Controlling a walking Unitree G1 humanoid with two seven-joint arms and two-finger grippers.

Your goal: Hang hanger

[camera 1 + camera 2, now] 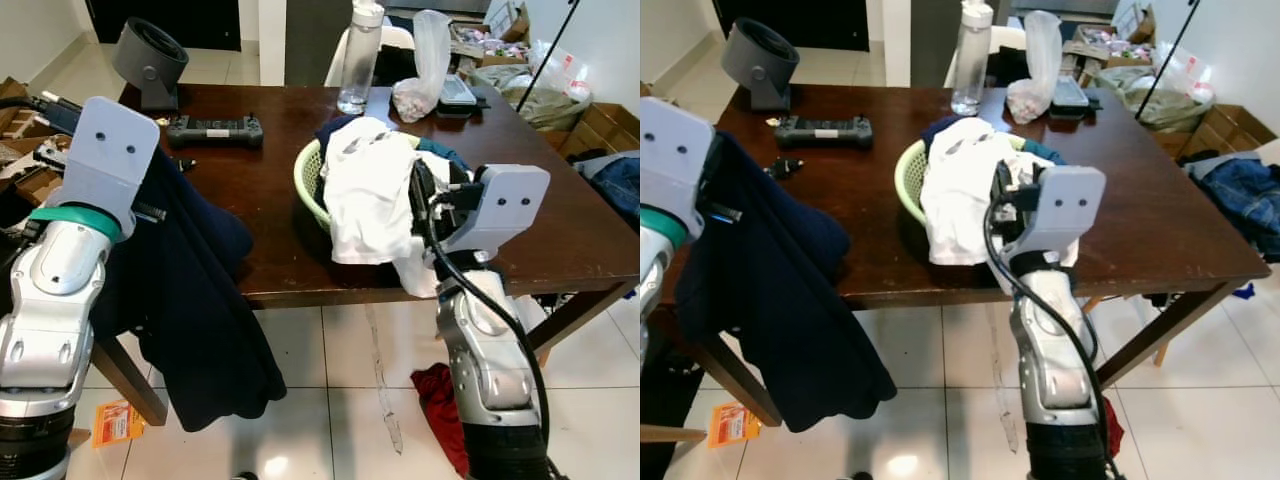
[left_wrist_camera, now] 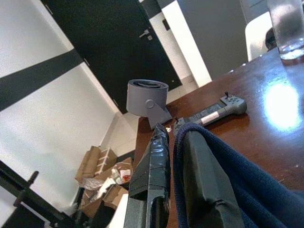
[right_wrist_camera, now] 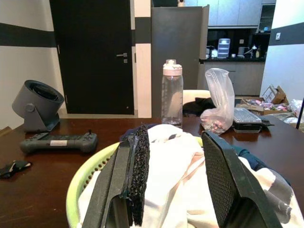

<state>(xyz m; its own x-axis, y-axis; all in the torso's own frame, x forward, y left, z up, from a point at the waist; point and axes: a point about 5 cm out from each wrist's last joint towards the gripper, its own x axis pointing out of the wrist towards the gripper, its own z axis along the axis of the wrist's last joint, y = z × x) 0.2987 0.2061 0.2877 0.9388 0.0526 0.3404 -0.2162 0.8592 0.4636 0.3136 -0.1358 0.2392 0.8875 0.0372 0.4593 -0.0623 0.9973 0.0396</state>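
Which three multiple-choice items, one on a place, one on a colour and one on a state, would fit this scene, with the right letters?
1. Where is the basket?
A. on the table
B. on the floor
C. on a chair

2. What colour is the garment hanging from the left gripper?
A. red
B. navy
C. white

3. How are the fingers of the right gripper?
A. shut on a bottle
B. shut on a hanger
C. open above the white cloth

Answers: 1 A, the basket stands on the dark wood; 2 B, dark blue fabric drapes past the table edge; 3 C, a clear gap shows between the fingers.
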